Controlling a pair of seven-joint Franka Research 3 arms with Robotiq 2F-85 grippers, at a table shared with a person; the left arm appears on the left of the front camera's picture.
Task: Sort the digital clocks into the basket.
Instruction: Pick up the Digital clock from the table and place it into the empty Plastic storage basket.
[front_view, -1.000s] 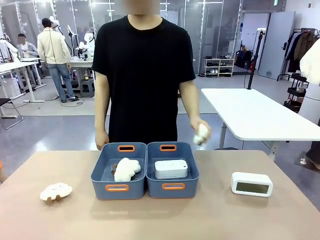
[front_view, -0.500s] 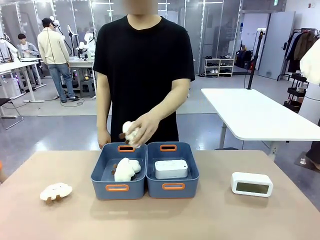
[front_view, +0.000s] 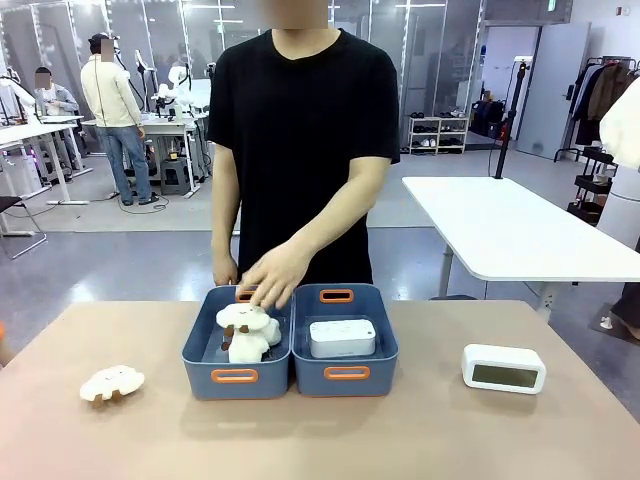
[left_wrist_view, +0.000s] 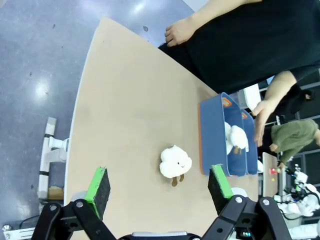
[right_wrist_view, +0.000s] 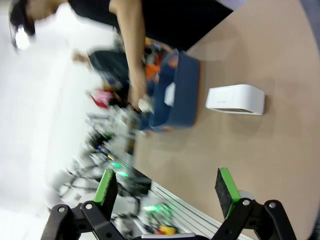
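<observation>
Left gripper (left_wrist_view: 159, 177): seen in the left wrist view, held above the left part of the counter (front_view: 430, 440). Jaws are spread wide and nothing is held between the green pads (left_wrist_view: 100, 187).

Far left of the counter: a loose plush toy (front_view: 112, 382), white and lumpy, is lying alone, well apart from the bins. In the left wrist view it is seen beyond the open jaws.

Left of centre: a left bin (front_view: 236, 376), blue-grey with orange-rimmed handle slots, is set side by side with the basket, the two walls touching. White plush toys (front_view: 246, 332) are piled in it, the upper one rising above the rim. A person in a black shirt is standing at the far edge. One hand (front_view: 272, 280) is reached across and held with fingers spread just over the top toy; contact cannot be made out. The other hand (front_view: 225, 270) is hanging behind the far rim of this bin.

Centre: the basket (front_view: 346, 373). A first digital clock (front_view: 342, 338) is lying inside it, flat on the floor of the basket.

Right: a second digital clock (front_view: 504, 368) is standing on the bare counter, screen turned to the robot's side, well apart from the basket.

Right gripper (right_wrist_view: 165, 182): held above the counter in the right wrist view. Jaws are wide apart and nothing is gripped; the second digital clock and the basket are seen beyond them.
</observation>
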